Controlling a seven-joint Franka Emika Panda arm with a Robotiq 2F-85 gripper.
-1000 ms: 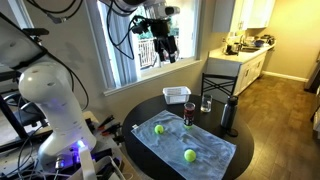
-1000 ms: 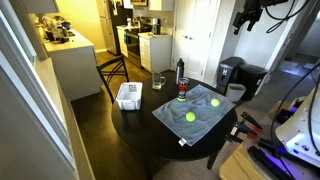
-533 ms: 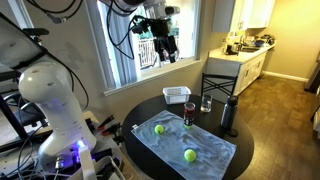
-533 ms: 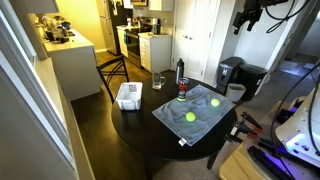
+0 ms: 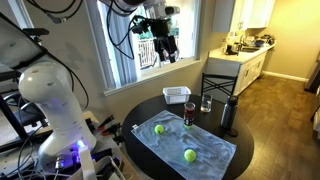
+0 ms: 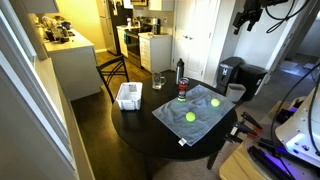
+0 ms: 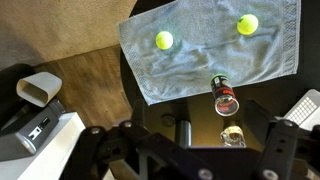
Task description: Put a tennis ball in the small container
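Two yellow-green tennis balls lie on a grey-blue cloth on the round dark table: one [image 5: 159,128] [image 6: 213,102] [image 7: 164,40] and another [image 5: 189,155] [image 6: 190,116] [image 7: 247,24]. The small whitish container [image 5: 177,95] [image 6: 129,96] [image 7: 305,106] stands at the table's edge, off the cloth. My gripper [image 5: 167,52] [image 6: 244,20] hangs high above the table, far from the balls, open and empty. In the wrist view its dark fingers [image 7: 190,150] frame the bottom of the picture.
A can with a red and black label, an empty clear glass [image 5: 206,103] [image 7: 233,136] and a tall dark bottle [image 5: 229,115] [image 6: 180,72] stand on the table at the cloth's edge and beyond it. A chair [image 5: 222,85] stands behind the table. The robot base [image 5: 50,100] is beside it.
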